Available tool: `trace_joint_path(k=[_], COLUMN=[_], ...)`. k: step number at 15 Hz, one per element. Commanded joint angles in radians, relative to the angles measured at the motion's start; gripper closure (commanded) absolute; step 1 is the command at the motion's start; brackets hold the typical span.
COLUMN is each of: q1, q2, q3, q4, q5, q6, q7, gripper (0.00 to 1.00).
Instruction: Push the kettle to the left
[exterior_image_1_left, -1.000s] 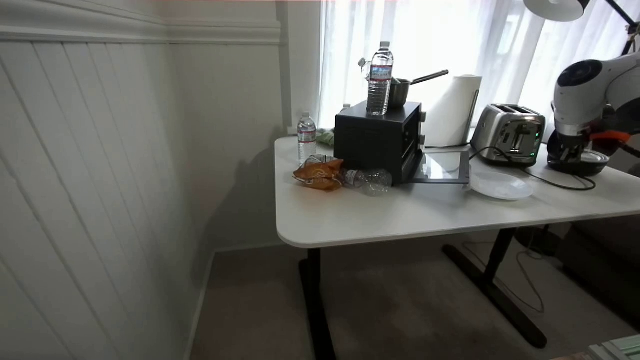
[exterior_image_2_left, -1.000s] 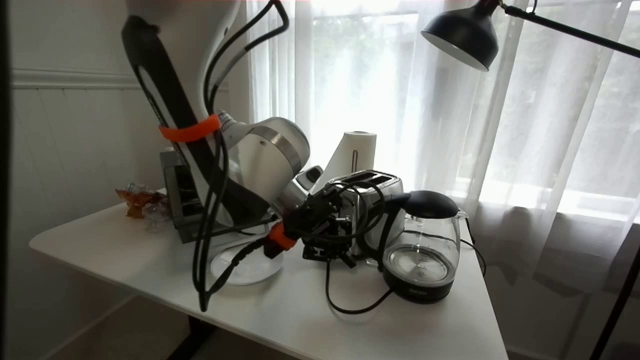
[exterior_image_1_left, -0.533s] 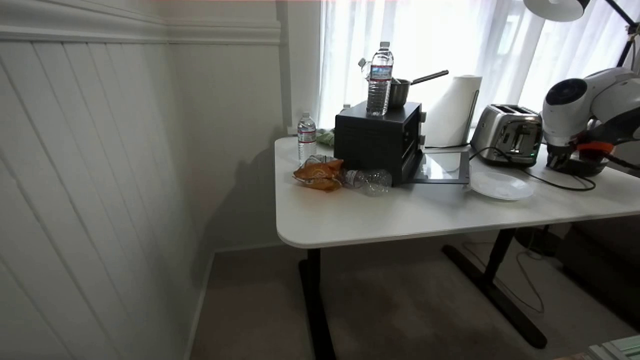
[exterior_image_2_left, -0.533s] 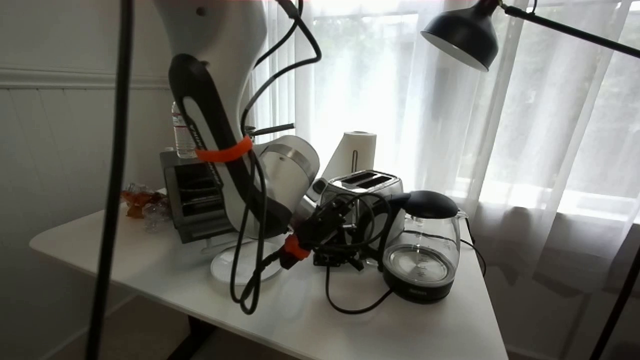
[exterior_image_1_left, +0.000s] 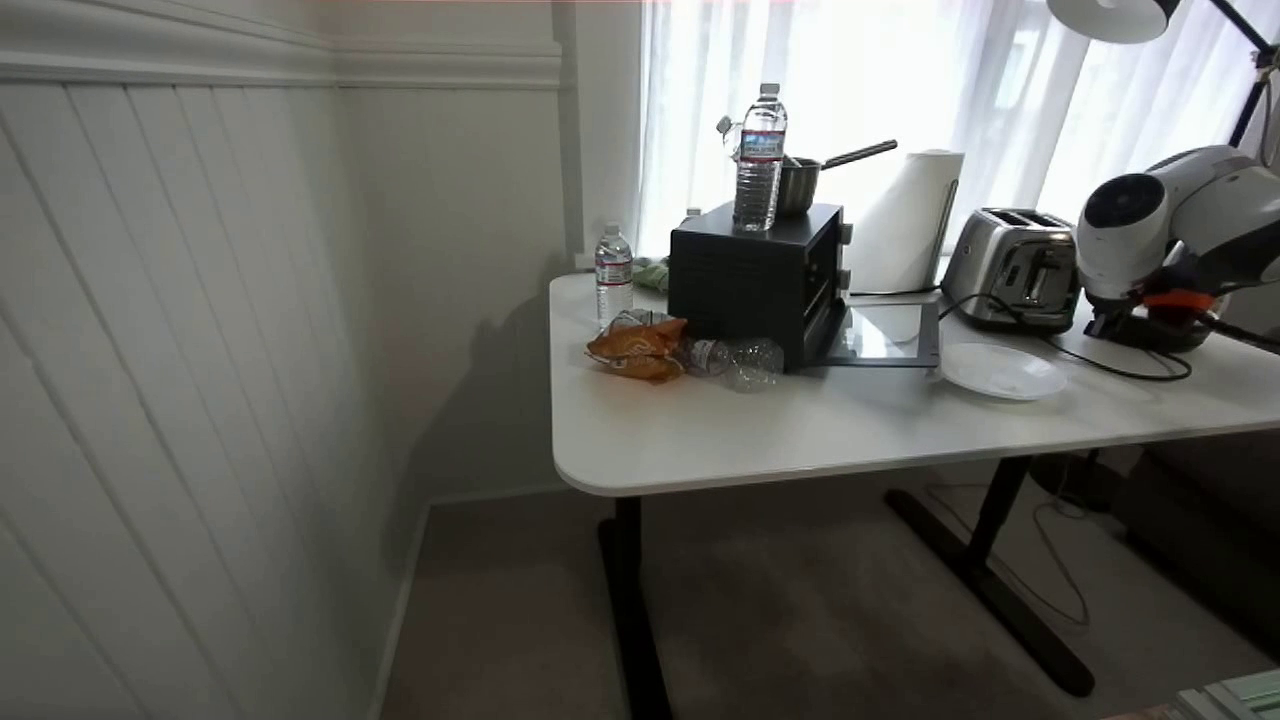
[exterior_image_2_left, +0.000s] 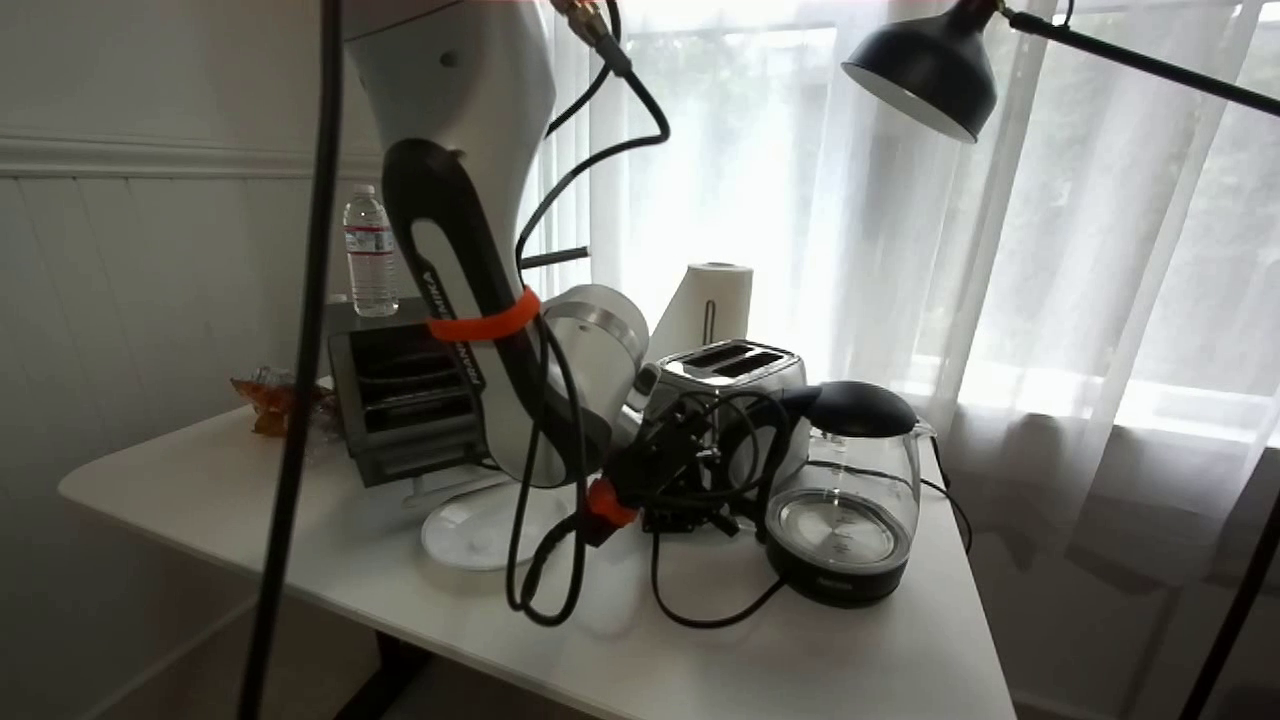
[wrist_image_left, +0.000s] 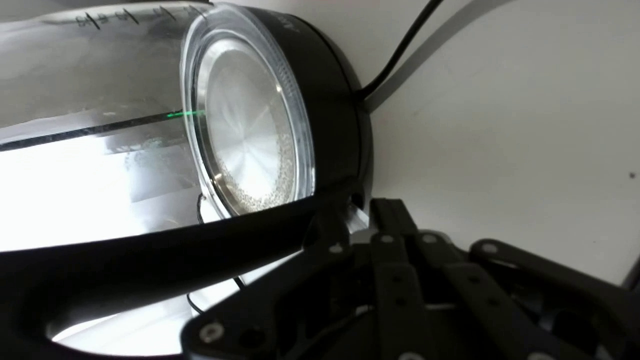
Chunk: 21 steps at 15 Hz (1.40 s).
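The kettle (exterior_image_2_left: 845, 500) stands upright near the table's far right end in an exterior view, with clear glass body, black lid and black base. Its black handle faces the gripper. In an exterior view its base (exterior_image_1_left: 1170, 338) shows, the rest mostly hidden behind the arm. In the wrist view the kettle (wrist_image_left: 250, 125) appears turned sideways, its handle (wrist_image_left: 165, 265) passing close by the fingers. My gripper (wrist_image_left: 387, 207) is shut and empty, its tips beside the handle's lower end and the base. In an exterior view the gripper (exterior_image_2_left: 733, 525) is low beside the handle; contact cannot be told.
A silver toaster (exterior_image_1_left: 1015, 270) stands close beside the kettle. A white plate (exterior_image_1_left: 1000, 372) lies in front of the toaster. The kettle's black cord (exterior_image_2_left: 700, 624) loops across the table. A black toaster oven (exterior_image_1_left: 740, 280) carries a bottle and a pan. A paper towel roll (exterior_image_2_left: 700, 315) stands behind.
The arm has moved down and closer to the kettle; the gripper has shifted a little toward the handle. The kettle stands where it was.
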Motion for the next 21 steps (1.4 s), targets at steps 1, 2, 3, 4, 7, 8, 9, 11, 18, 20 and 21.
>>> trace_joint_path(k=[1, 2, 3, 4, 7, 8, 9, 11, 18, 20, 21], q1=[-0.008, -0.008, -0.008, -0.008, -0.012, -0.011, -0.011, -0.012, -0.023, -0.029, -0.032], q2=[0.017, 0.017, 0.015, 0.014, 0.017, 0.016, 0.017, 0.024, 0.078, 0.092, 0.1], q3=[0.012, 0.013, 0.015, 0.017, 0.019, 0.019, 0.019, 0.02, 0.037, 0.04, 0.042], q4=[0.02, 0.018, 0.017, 0.016, 0.019, 0.017, 0.016, 0.014, 0.02, 0.023, 0.026], q5=[-0.069, -0.078, -0.083, -0.089, -0.112, -0.126, -0.135, -0.171, -0.273, -0.288, -0.292], q6=[-0.019, -0.022, -0.025, -0.026, -0.03, -0.037, -0.041, -0.058, -0.106, -0.106, -0.103], q7=[0.058, 0.066, 0.071, 0.076, 0.096, 0.107, 0.117, 0.142, 0.2, 0.204, 0.203], gripper=[1.0, 1.0, 1.0, 1.0, 1.0, 1.0, 1.0, 1.0, 1.0, 1.0, 1.0])
